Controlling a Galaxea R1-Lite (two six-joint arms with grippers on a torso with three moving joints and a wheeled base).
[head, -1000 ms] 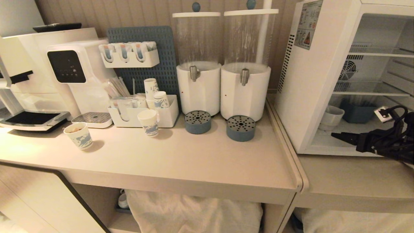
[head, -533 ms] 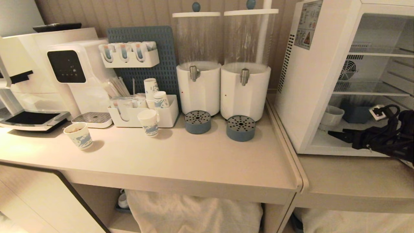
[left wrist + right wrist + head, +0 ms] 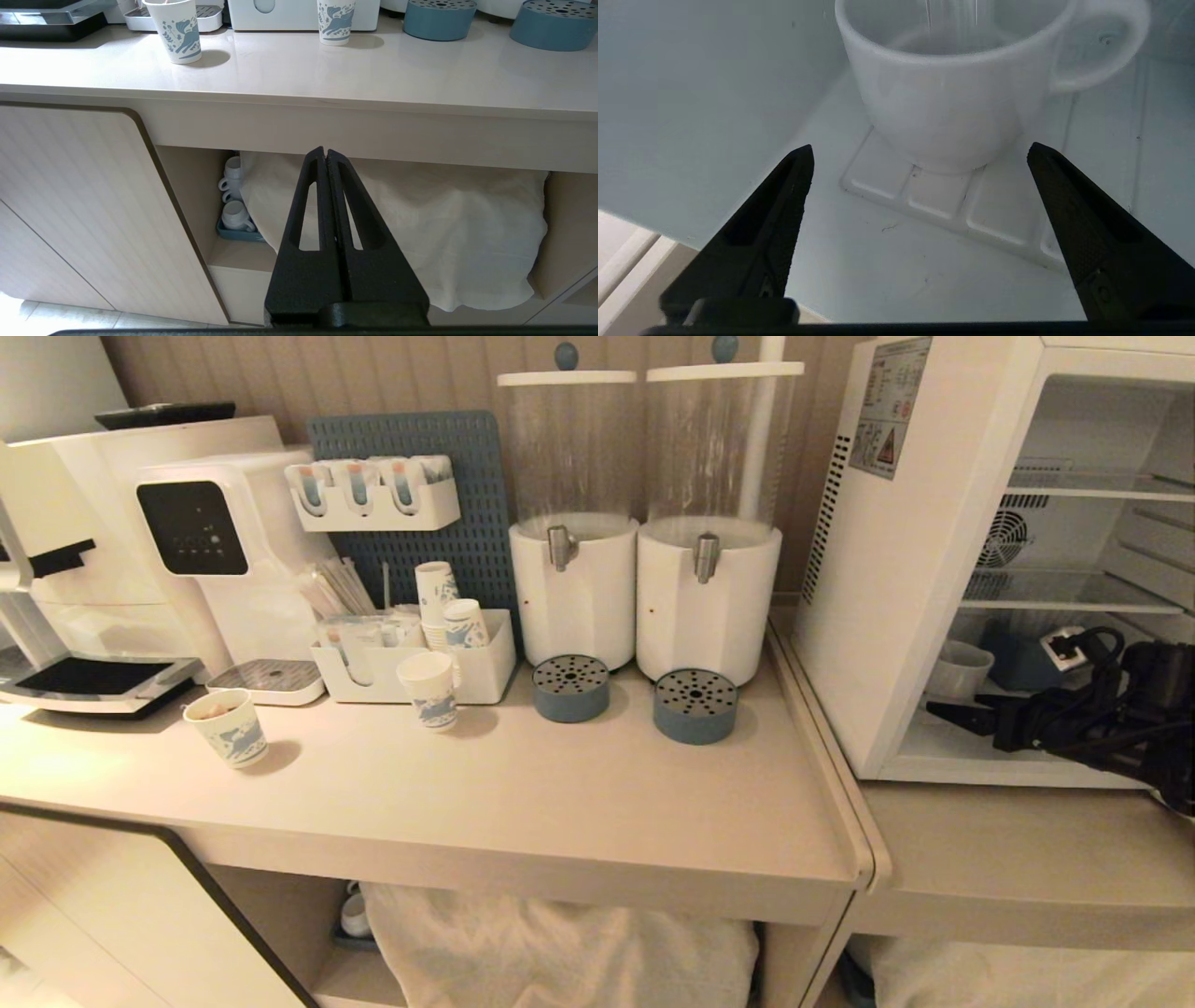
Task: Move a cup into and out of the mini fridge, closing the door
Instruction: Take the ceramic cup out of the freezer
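Cup (image 3: 952,93) sits on mini fridge (image 3: 896,569) floor — right gripper (image 3: 920,154) spread wide just short of it, gripping nothing. Left gripper (image 3: 325,156) clenched, parked. Removal and door-closing remain.

This is a self-service drinks corner, like a hotel or office pantry. On a beige desk (image 3: 560,803) stand a coffee machine (image 3: 84,569), a water dispenser (image 3: 215,541), two tall tapped beverage dispensers (image 3: 644,523), blue-printed paper cups (image 3: 229,728) and a pegboard (image 3: 439,495) with sachets. A mini fridge (image 3: 896,569) stands open alongside, and spare ceramic cups (image 3: 233,196) sit below.
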